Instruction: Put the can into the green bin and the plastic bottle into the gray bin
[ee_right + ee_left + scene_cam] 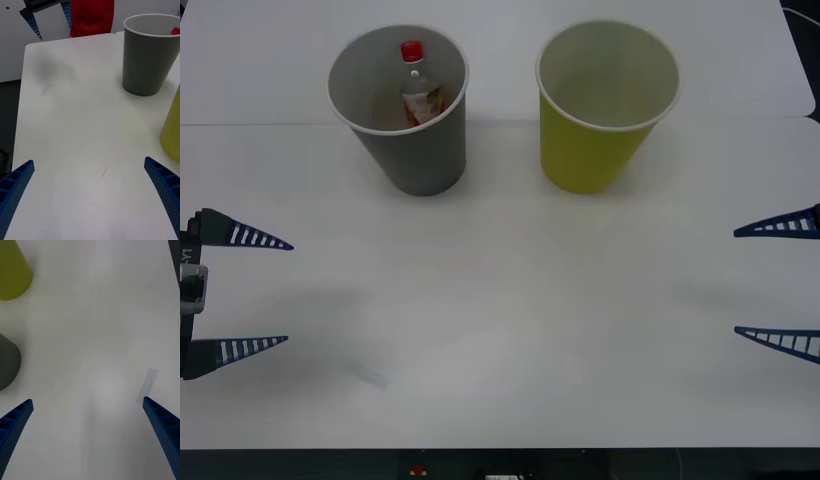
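Both jaws wide open, empty, well apart from plastic bottle (418,88) inside gray bin (420,150).

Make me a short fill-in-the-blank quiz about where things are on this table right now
1. The plastic bottle stands inside the ____ bin.
2. The bottle's screw cap is ____.
3. The green bin stands on the gray bin's ____ side, by the robot's sides.
4. The left gripper and right gripper are both ____.

Missing words: gray; red; right; open

Gray bin (420,150), yellow-green bin (590,150), red-capped clear plastic bottle (420,95), white table (500,320).
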`<state>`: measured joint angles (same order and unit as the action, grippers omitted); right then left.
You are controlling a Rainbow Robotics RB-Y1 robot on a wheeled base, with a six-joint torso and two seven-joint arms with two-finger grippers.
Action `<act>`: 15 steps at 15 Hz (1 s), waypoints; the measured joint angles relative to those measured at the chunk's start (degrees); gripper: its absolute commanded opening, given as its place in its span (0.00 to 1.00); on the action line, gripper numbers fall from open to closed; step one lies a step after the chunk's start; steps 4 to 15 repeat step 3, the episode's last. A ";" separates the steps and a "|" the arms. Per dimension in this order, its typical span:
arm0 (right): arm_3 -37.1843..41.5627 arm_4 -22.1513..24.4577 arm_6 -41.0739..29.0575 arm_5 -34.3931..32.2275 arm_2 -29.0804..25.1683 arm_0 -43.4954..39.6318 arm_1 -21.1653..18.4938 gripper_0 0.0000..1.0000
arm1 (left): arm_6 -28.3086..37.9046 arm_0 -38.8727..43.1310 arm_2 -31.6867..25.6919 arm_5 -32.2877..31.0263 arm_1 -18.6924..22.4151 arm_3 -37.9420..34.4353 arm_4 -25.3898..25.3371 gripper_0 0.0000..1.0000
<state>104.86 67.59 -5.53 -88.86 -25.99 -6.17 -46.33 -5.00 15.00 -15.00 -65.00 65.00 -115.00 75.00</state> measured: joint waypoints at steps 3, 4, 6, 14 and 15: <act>0.00 0.00 0.12 0.00 -0.26 -0.39 0.00 1.00 | 0.00 0.00 0.00 0.00 0.00 0.00 0.00 1.00; 0.00 0.00 0.12 0.00 -0.26 -0.39 0.00 1.00 | 0.00 0.00 0.00 0.00 0.00 0.00 0.00 1.00; 0.00 0.00 0.12 0.00 -0.26 -0.39 0.00 1.00 | 0.00 0.00 0.00 0.00 0.00 0.00 0.00 1.00; 0.00 0.00 0.12 0.00 -0.26 -0.39 0.00 1.00 | 0.00 0.00 0.00 0.00 0.00 0.00 0.00 1.00; 0.00 0.00 0.12 0.00 -0.26 -0.39 0.00 1.00 | 0.00 0.00 0.00 0.00 0.00 0.00 0.00 1.00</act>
